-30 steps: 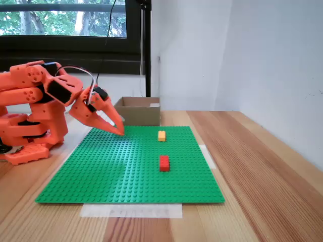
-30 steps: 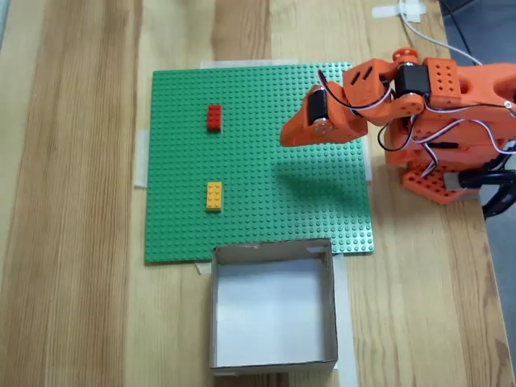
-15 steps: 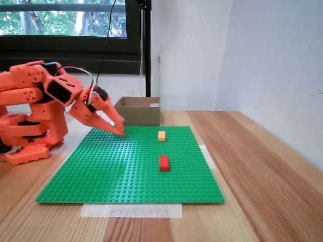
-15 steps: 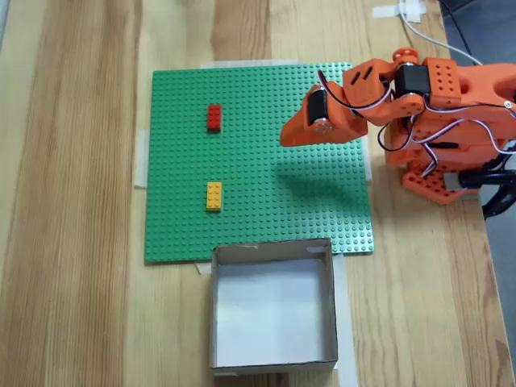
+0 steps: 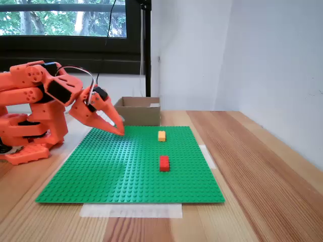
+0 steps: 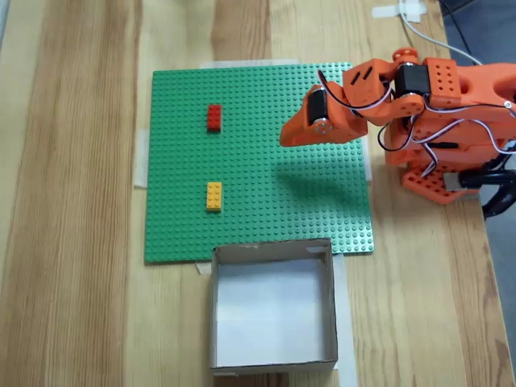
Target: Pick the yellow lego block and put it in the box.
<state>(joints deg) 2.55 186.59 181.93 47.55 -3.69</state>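
The orange two-finger gripper [image 5: 119,130] hung over the green studded baseplate [image 6: 258,210], jaws seemingly closed and empty. The small yellow-orange plastic lego block [image 6: 214,196] sat well apart from it, near the brown cardboard box [image 6: 272,359]. Reaching wide risked grabbing the red brick [image 6: 214,117] instead.

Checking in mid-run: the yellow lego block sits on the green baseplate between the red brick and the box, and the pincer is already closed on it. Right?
Not quite. The yellow lego block does sit on the green baseplate between the red brick and the box, but the pincer is not on it. In the fixed view from above it hangs well apart from the block, holding nothing.
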